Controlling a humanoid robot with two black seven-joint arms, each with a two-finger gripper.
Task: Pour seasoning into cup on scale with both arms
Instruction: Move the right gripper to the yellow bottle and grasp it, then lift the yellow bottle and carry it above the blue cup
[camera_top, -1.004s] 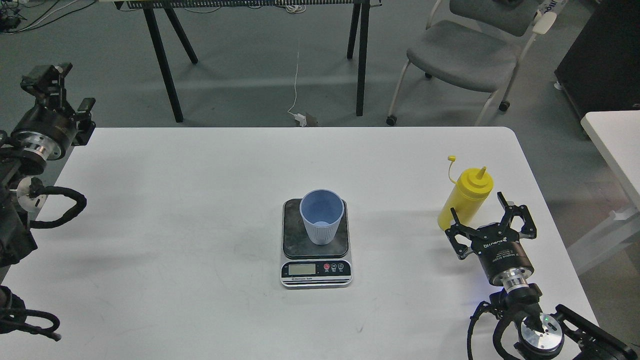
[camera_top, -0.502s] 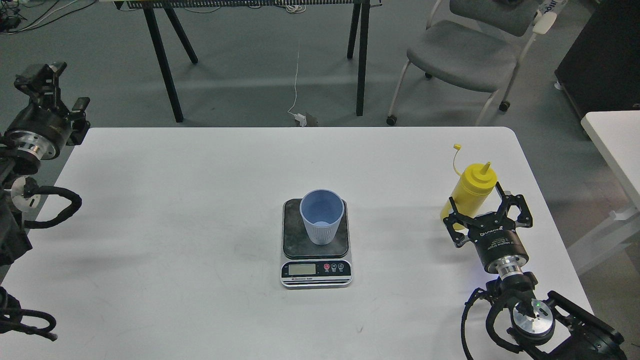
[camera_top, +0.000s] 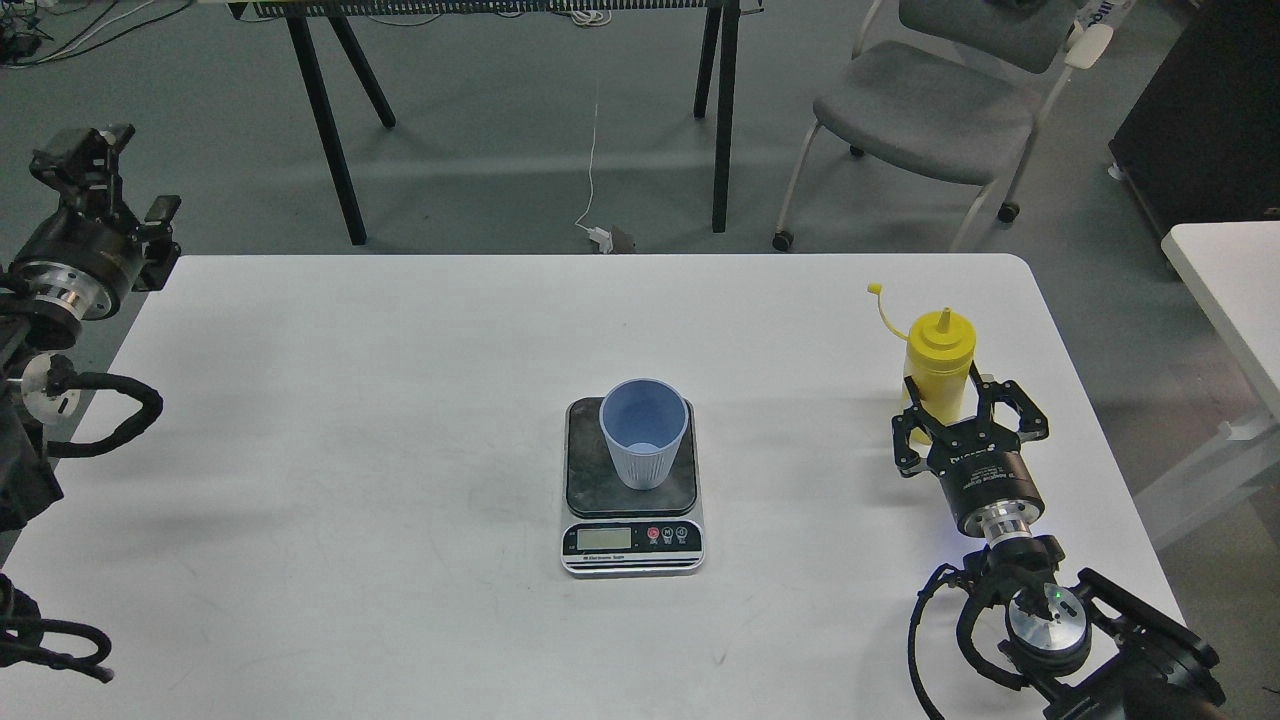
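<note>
The yellow seasoning bottle (camera_top: 940, 348) is tilted to the left at the table's right side, its tethered cap (camera_top: 876, 289) hanging open to the left. My right gripper (camera_top: 946, 388) has its two fingers pressed against the bottle's upper body, one on each side. The light blue cup (camera_top: 643, 432) stands upright and looks empty on the dark platform of the scale (camera_top: 632, 540) at the table's middle. My left gripper (camera_top: 78, 152) is raised beyond the table's far left corner, away from everything; its fingers are apart.
The white table (camera_top: 400, 400) ends just right of the bottle. A grey chair (camera_top: 925, 105) and black table legs (camera_top: 325, 125) stand on the floor behind it. Another white table (camera_top: 1235, 290) is at the right edge.
My right gripper moved forward and narrowed from wide open onto the bottle. The bottle went from upright to tilted and shifted slightly away. My left arm drew back a little to the left.
</note>
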